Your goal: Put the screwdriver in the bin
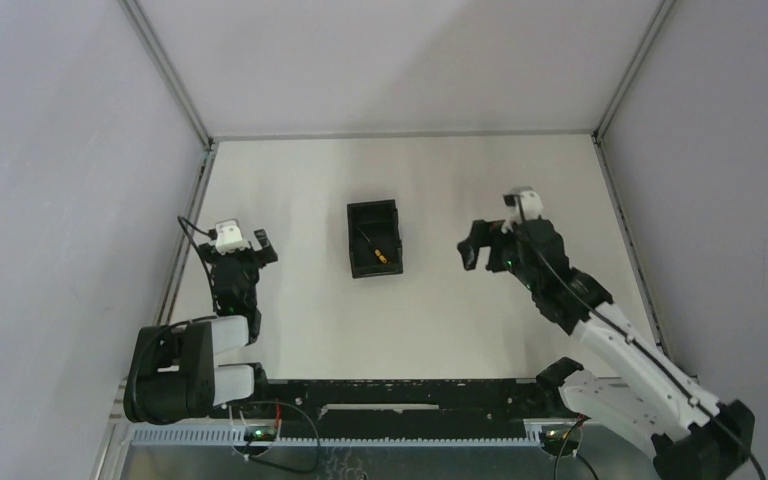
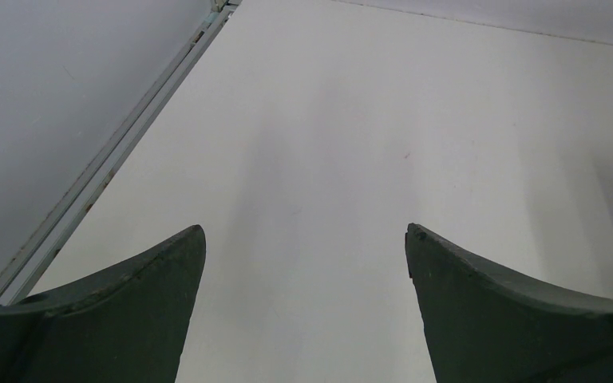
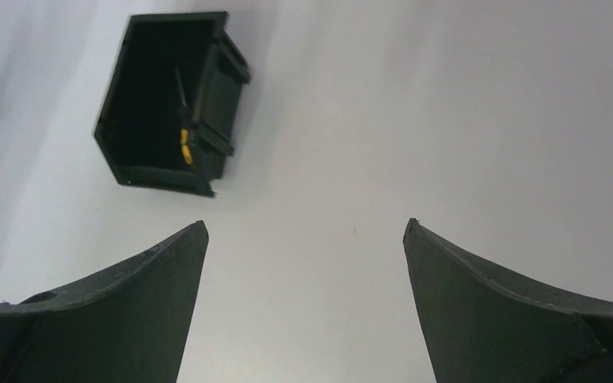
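Note:
The black bin (image 1: 357, 212) stands on the white table near its middle. The screwdriver (image 1: 382, 255) lies inside it, orange-yellow handle toward the near right corner. In the right wrist view the bin (image 3: 112, 144) sits at the upper left with the screwdriver (image 3: 184, 148) in it. My right gripper (image 1: 478, 247) is open and empty, to the right of the bin and apart from it; it also shows in the right wrist view (image 3: 305, 227). My left gripper (image 1: 250, 243) is open and empty, well left of the bin, over bare table in the left wrist view (image 2: 305, 231).
A metal rail (image 1: 182, 250) runs along the table's left edge beside the left gripper, and another (image 1: 625, 240) along the right edge. Grey walls enclose the table. A black bar (image 1: 400, 392) spans the near edge between the arm bases.

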`<state>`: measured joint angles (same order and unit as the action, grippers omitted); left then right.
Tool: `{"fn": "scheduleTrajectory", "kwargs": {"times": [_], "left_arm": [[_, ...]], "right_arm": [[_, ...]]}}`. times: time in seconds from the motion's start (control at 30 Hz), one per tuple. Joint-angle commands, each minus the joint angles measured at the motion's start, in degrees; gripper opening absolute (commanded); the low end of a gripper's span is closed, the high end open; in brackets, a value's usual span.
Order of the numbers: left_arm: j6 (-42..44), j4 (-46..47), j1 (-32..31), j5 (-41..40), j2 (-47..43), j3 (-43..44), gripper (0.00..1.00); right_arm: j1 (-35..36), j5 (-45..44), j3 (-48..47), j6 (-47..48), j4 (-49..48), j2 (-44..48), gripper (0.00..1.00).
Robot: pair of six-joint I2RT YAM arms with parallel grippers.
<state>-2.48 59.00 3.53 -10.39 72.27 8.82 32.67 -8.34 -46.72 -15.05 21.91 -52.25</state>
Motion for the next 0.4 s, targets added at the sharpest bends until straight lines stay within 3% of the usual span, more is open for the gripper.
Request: {"fn": "scheduleTrajectory", "kwargs": {"times": [0.0,0.17,0.37], "left_arm": [[0.95,1.73,-0.27,-0.48,-0.11,2.18,1.0],[0.94,1.73,-0.27,-0.43,-0.12,2.25,1.0],[0.94,1.73,-0.28,-0.44,-0.11,2.26,1.0]], "right_arm": [[-4.66,2.59,11.79,-5.34,-8.0,9.75,1.0],[-7.91,1.26,20.29,-8.04,-9.25,17.2,1.0],[-8.39,0.51,23.84,-8.95,-11.1,18.61,1.0]]}}
